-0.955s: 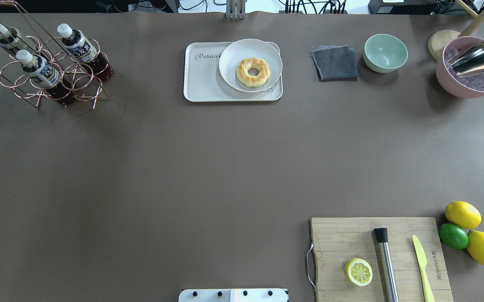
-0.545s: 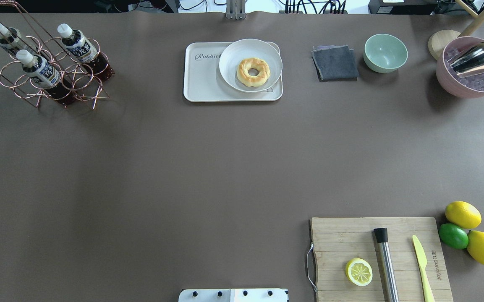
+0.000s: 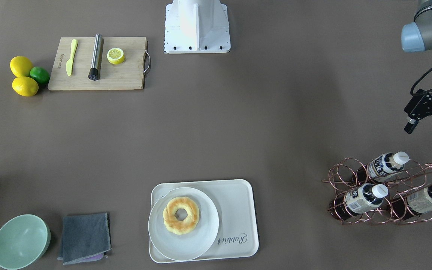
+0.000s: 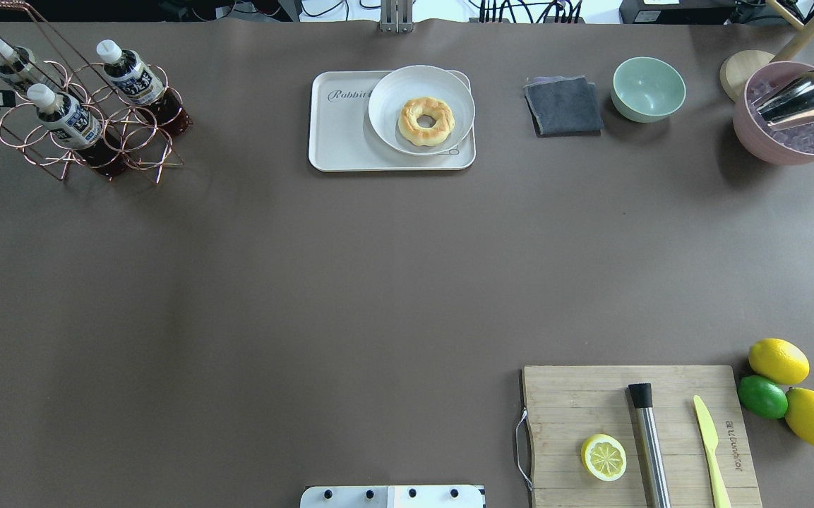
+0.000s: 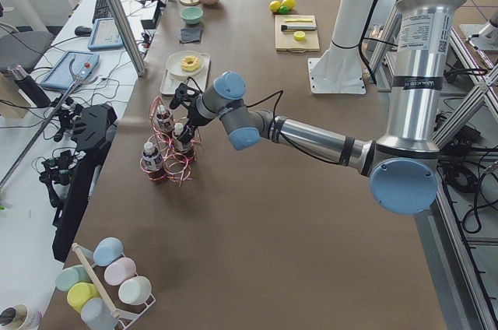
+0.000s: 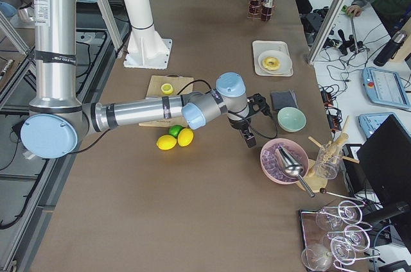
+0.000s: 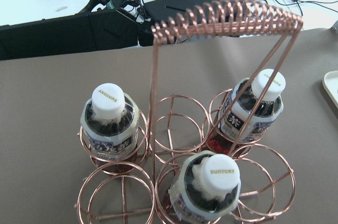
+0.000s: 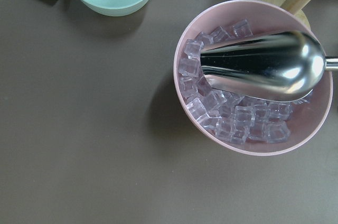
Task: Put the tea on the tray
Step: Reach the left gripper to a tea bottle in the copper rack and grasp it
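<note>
Three tea bottles stand in a copper wire rack at the far left: one, a second and a third. They also show in the left wrist view. The white tray lies at the far middle, marked "Rabbit". My left gripper is open and empty, hovering just on the robot's side of the rack. My right gripper hovers by the pink ice bowl; it is open.
A white plate with a donut covers the tray's right part. A grey cloth, a green bowl and the pink ice bowl with a scoop stand further right. A cutting board, lemons and a lime are near right.
A black part of the left arm has come into the overhead view at its left edge beside the rack. A small dark sliver now shows at the right edge. The objects have not moved.
</note>
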`<move>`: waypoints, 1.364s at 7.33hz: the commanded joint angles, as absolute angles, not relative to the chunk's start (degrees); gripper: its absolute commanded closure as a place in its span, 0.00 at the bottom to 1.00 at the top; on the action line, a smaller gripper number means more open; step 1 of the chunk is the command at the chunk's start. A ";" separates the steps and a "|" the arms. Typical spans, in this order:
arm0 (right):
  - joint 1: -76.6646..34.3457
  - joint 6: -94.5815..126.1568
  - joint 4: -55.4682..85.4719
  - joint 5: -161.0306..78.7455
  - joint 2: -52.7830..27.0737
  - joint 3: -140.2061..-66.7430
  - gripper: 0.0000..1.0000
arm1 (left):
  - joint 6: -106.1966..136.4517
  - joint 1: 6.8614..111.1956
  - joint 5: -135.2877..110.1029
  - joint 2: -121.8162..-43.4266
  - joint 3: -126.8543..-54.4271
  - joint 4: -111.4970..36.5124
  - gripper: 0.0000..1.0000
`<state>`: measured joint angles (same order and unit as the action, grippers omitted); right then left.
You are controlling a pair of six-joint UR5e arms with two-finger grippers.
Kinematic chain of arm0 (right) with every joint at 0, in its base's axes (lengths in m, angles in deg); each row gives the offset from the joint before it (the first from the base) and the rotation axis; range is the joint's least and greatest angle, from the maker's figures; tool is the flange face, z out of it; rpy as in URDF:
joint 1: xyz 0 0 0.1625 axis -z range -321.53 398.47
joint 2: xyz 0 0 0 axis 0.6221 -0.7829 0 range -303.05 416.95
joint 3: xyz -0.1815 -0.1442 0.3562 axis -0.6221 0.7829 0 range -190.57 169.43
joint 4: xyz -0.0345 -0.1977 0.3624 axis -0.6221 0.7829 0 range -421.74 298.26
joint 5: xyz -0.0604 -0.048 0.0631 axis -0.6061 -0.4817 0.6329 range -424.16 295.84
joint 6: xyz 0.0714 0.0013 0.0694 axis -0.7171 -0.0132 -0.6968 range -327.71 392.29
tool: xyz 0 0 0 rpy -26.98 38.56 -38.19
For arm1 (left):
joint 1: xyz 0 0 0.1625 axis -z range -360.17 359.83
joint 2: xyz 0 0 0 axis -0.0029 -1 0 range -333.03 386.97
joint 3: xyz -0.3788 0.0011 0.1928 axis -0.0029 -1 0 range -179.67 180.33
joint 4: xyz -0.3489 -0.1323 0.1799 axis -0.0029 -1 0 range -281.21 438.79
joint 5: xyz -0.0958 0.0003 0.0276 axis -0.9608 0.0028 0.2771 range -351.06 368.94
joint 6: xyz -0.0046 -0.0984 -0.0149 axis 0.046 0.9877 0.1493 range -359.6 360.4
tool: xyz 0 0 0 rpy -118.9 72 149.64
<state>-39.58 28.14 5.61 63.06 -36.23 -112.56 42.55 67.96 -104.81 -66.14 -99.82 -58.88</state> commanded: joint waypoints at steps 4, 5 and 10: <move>-39.14 28.16 5.58 62.84 -36.12 -112.61 0.00 | 47.16 58.47 -87.66 -66.28 -97.24 -67.01 0.08; -38.96 28.16 5.58 62.66 -36.12 -112.52 0.00 | 46.81 58.46 -87.65 -66.71 -95.92 -68.33 0.06; -38.96 28.16 5.58 62.57 -35.77 -112.87 0.00 | 46.54 58.37 -87.48 -68.83 -93.72 -68.43 0.06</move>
